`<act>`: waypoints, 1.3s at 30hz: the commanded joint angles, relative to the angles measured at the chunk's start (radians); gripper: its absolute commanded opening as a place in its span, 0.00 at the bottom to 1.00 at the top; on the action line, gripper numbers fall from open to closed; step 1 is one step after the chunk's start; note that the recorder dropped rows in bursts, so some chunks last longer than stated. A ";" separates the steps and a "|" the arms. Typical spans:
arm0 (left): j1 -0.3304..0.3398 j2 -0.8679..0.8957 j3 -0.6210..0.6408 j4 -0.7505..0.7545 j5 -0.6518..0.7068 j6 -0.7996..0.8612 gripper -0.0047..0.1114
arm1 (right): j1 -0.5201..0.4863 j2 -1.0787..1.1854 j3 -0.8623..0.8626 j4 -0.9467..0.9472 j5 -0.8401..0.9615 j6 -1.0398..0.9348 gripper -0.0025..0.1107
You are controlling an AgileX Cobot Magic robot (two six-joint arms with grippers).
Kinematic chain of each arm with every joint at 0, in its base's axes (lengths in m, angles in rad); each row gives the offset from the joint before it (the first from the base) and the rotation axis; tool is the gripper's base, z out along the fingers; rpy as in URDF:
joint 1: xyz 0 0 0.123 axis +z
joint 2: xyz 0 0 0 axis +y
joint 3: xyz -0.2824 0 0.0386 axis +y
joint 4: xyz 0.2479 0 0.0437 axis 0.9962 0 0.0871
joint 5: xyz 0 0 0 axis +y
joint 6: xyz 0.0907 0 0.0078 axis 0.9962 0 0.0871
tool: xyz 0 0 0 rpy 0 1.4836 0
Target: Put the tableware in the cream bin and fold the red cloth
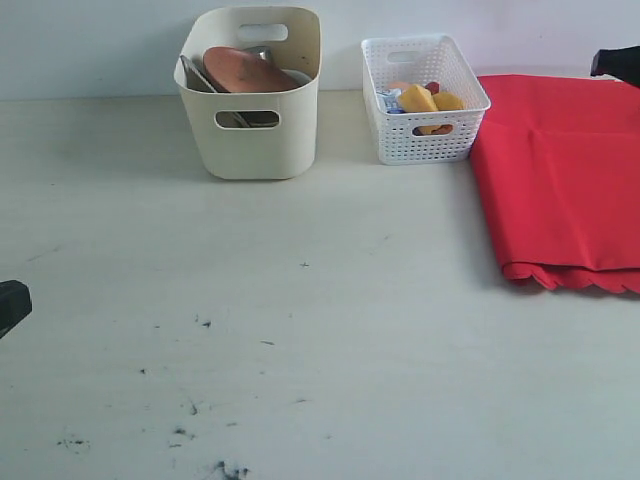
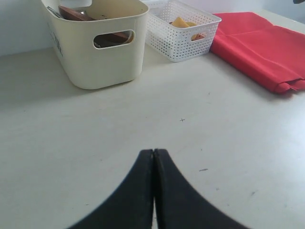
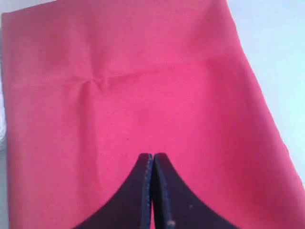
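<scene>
Red cloth (image 1: 560,170) looks folded, tableware (image 1: 245,70) in cream bin (image 1: 250,145); left end effector (image 2: 153,157) and right end effector (image 3: 153,160) closed, empty; likely only retreat remains.

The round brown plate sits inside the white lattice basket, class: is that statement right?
Not right. The round brown plate sits inside the cream bin, not the white lattice basket, which holds yellow food pieces instead. The exterior view shows this.

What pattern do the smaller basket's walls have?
A white lattice of small holes on the basket; clearest in the left wrist view.
</scene>
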 commanded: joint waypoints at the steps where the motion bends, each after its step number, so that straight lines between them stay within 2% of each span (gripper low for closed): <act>1: -0.001 -0.006 0.002 -0.005 0.005 -0.003 0.05 | 0.001 -0.179 0.166 0.030 -0.109 -0.013 0.02; 5: -0.001 -0.006 0.002 -0.006 0.005 0.000 0.05 | 0.001 -0.348 0.323 0.037 -0.251 -0.009 0.02; 9: -0.001 -0.006 0.002 -0.006 0.005 0.000 0.05 | 0.001 -0.461 0.449 0.199 -0.371 -0.007 0.02; 13: -0.004 -0.008 0.002 -0.006 0.005 0.000 0.05 | 0.001 -0.502 0.467 0.317 -0.373 -0.007 0.02; 19: 0.039 -0.106 0.016 -0.006 0.003 0.000 0.05 | 0.001 -0.506 0.467 0.320 -0.374 -0.009 0.02; 25: 0.184 -0.318 0.079 -0.004 0.003 0.000 0.05 | 0.001 -0.506 0.467 0.320 -0.374 -0.011 0.02; 31: 0.414 -0.490 0.081 -0.002 0.013 0.000 0.05 | 0.001 -0.506 0.467 0.320 -0.374 -0.011 0.02; 35: 0.598 -0.492 0.081 0.003 0.001 0.003 0.05 | 0.001 -0.506 0.467 0.320 -0.374 -0.011 0.02; 37: 0.653 -0.492 0.081 0.003 -0.008 0.003 0.05 | 0.001 -0.506 0.467 0.320 -0.374 -0.011 0.02; 39: 0.681 -0.492 0.081 0.003 -0.008 0.003 0.05 | 0.001 -0.506 0.467 0.320 -0.374 -0.011 0.02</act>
